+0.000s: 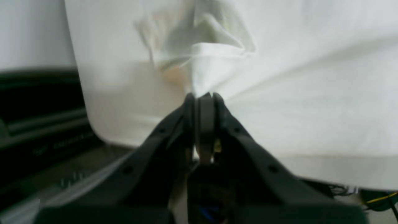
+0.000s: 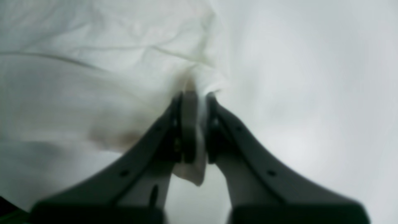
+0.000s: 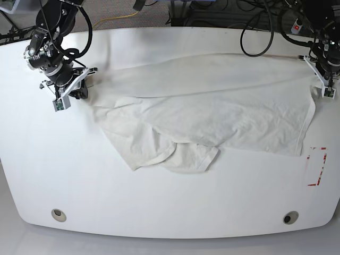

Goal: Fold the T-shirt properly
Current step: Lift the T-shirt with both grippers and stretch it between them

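Base view shows you the T-shirt (image 3: 212, 114) spread across the white table (image 3: 159, 212), stretched between both arms. Your left gripper (image 1: 203, 96) pinches one edge and your right gripper (image 2: 194, 93) pinches the opposite edge, I think to keep the cloth tight before you fold it.

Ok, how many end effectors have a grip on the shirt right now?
2. The right end effector pinches the shirt at its left end in the base view; the left end effector pinches its right end. Both wrist views show cloth clamped.
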Robot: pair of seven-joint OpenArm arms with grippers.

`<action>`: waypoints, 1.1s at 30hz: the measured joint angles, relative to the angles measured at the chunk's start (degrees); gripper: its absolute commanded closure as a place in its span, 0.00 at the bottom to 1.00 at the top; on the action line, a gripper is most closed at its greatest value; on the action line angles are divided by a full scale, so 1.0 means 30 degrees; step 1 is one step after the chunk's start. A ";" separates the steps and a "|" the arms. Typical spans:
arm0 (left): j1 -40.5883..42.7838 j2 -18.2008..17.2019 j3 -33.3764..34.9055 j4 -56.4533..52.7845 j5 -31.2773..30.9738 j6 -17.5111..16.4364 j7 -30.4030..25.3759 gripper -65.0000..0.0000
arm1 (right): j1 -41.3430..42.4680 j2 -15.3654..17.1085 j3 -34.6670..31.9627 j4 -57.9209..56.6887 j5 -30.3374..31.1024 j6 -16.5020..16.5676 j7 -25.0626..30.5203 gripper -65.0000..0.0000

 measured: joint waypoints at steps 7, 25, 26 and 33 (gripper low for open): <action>0.0743 -0.0007 -0.0415 -0.0051 0.0087 0.0000 0.0044 0.89 | -0.0459 0.0000 -0.0095 -0.0044 0.0015 0.0000 0.0015 1.00; 0.0299 -0.0117 -0.0561 -0.0160 -0.3497 -0.0015 0.0182 0.19 | -0.0444 -0.0051 -0.0109 -0.1377 0.0007 -0.0007 0.0146 1.00; -0.0058 -0.0087 -0.0874 -0.0160 -0.3927 0.0007 0.0175 0.19 | -0.0452 -0.0051 -0.0102 -0.1377 0.0015 -0.0007 0.0146 1.00; -0.2251 -0.1064 -0.1953 -0.0138 -0.6018 0.0007 0.2106 0.19 | -0.0488 -0.0517 -0.0066 -0.1370 0.0015 -0.0007 0.0138 1.00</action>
